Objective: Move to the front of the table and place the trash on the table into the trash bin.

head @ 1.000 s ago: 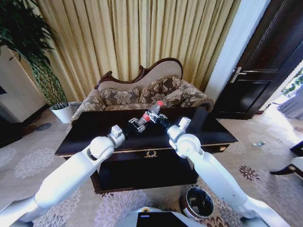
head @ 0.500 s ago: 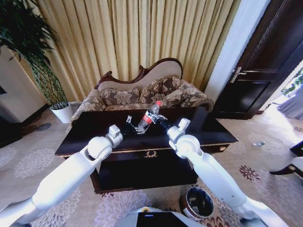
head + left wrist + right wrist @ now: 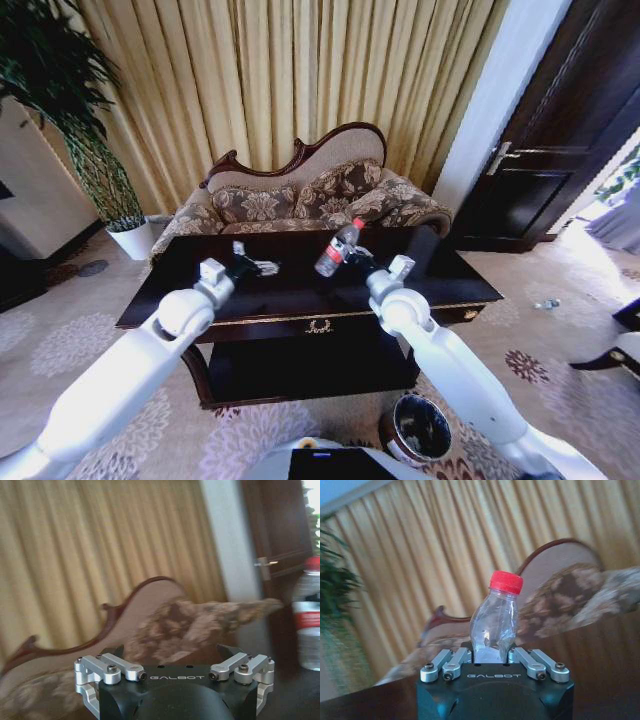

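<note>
right tool clamps the clear bottle by its lower body above the table, where a loose grip could drop it short of the trash bin; left tool is open and empty

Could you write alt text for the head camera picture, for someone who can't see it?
The robot's right claw holds a clear plastic bottle with a red cap above a large dark glossy wooden table. The left claw is over the table's left part. A small round dark-brown bin stands on the carpet below.
</note>
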Available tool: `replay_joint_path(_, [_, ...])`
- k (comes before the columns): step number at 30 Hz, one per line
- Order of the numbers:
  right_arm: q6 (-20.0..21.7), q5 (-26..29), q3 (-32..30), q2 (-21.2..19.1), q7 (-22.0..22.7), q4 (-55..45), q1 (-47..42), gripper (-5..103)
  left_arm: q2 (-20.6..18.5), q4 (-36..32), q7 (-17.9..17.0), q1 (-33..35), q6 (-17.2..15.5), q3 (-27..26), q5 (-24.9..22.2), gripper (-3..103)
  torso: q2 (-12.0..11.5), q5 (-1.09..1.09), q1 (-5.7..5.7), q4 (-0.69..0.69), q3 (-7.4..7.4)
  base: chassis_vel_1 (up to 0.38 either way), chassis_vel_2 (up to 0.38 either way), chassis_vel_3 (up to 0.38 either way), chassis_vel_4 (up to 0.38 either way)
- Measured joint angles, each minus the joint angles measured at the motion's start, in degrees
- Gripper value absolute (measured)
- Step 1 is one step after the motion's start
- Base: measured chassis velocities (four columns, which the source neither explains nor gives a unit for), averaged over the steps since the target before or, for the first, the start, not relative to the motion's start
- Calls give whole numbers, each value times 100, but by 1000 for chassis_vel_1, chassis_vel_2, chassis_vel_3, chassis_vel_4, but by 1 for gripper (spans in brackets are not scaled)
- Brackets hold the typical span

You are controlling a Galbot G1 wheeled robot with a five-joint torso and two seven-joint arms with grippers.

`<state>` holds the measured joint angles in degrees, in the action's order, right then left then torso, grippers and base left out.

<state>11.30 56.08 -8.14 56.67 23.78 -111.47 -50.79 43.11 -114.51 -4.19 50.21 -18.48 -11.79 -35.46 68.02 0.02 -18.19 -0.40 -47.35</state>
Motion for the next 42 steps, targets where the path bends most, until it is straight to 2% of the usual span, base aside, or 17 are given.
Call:
replay_joint_path(4, [-71,-623,-206,-268,121,36,-9,27,-150,112,-124,167,-101,-651,-163,100,0,-1,0,0,0,0,0,0,0])
replay_joint_path(8, [-72,-775,-326,-425,161,40,18,27,-299,228,-94,291,-103,-1060,-273,100,0,-1,0,1,0,0,0,0,0])
replay_joint_path(11, [-79,-1006,-429,-586,180,81,16,27,-466,325,-16,550,-96,-1563,-353,100,0,-1,0,1,0,0,0,0,0])
replay_joint_path(12, [-154,-1177,-445,-685,172,137,-16,27,-563,350,10,787,-72,-1899,-381,100,0,1,0,1,0,0,0,0,0])
replay_joint_path(17, [-246,-1299,-471,-871,172,175,-90,27,-672,327,51,1269,-53,-2369,-384,100,-1,-1,0,3,0,0,0,0,0])
replay_joint_path(20, [-278,-1334,-562,-1183,204,114,-174,27,-778,251,97,1713,-85,-2875,-474,100,-1,-1,1,1,1,0,0,0,0])
replay_joint_path(27, [-273,-1344,-650,-1517,308,-116,-360,27,-928,259,114,1833,-100,-2958,-481,100,0,0,0,-1,0,0,0,0,0])
replay_joint_path(31, [-265,-1375,-695,-1576,352,-192,-463,27,-935,285,131,1948,-90,-3036,-506,100,0,0,0,1,0,0,0,0,0])
replay_joint_path(37, [-234,-1409,-897,-1567,464,-414,-774,27,-895,497,68,2085,224,-3216,-927,100,-1,0,0,0,0,0,0,0,0])
replay_joint_path(42, [-184,-1400,-1085,-1549,508,-593,-1014,27,-952,481,96,2234,273,-3419,-1097,100,-1,-1,0,1,-1,0,0,0,0])
